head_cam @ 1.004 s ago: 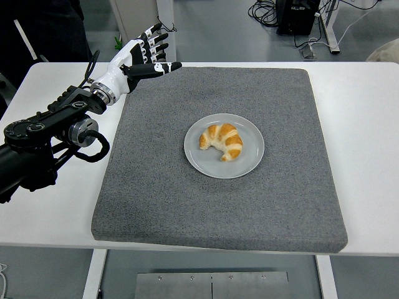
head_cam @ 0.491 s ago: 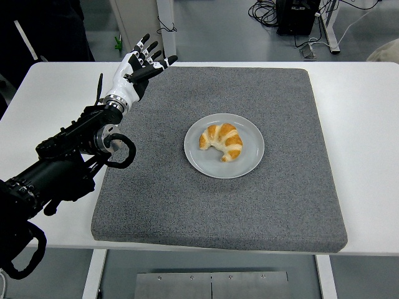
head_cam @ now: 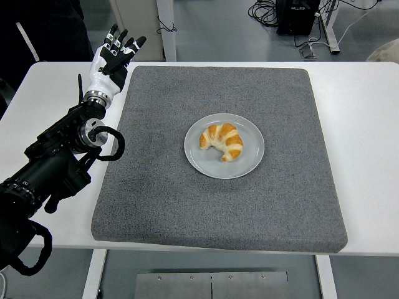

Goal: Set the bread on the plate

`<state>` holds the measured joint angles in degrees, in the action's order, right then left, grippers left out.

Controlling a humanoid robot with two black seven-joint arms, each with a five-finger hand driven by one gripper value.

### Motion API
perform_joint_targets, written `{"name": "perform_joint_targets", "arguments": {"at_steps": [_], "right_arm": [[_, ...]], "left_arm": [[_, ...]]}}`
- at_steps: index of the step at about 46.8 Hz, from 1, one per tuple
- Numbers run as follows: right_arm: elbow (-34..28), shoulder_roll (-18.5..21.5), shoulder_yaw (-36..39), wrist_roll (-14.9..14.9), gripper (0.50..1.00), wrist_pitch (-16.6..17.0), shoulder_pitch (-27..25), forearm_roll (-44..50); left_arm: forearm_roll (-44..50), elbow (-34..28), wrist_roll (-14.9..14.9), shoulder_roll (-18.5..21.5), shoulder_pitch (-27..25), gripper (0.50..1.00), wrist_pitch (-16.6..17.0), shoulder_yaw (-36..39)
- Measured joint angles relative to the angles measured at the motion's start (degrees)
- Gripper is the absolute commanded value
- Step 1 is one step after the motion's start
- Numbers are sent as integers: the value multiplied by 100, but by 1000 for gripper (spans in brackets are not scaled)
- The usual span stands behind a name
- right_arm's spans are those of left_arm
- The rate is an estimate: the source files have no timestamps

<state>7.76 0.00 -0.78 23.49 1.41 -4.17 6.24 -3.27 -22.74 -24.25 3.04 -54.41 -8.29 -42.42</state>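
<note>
We saw the bread [head_cam: 222, 141], a croissant, lying on the grey plate [head_cam: 251, 162], which sat near the middle of the grey mat [head_cam: 187, 212]. Off the mat's far left corner, our left hand [head_cam: 110, 62] hovered over the white table [head_cam: 50, 93], fingers [head_cam: 114, 32] spread apart, holding nothing.

I count one croissant [head_cam: 222, 141], and it lies on one grey plate [head_cam: 249, 163]. There is one grey felt mat [head_cam: 187, 205] under the plate, spread over one white table [head_cam: 368, 137]. Of my own hands I see one, my left hand [head_cam: 110, 62], with its five fingers [head_cam: 127, 45] spread, and one black arm [head_cam: 53, 165] leading to it. Beyond the table's far edge I make out one black box [head_cam: 298, 14] on the floor.
</note>
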Motion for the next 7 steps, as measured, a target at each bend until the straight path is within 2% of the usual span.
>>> {"name": "perform_joint_targets", "arguments": {"at_steps": [7], "right_arm": [[-1,0,11,0,1000,0,4,0]], "left_arm": [[103,164,10,-5,0,969,-47,-13]]}}
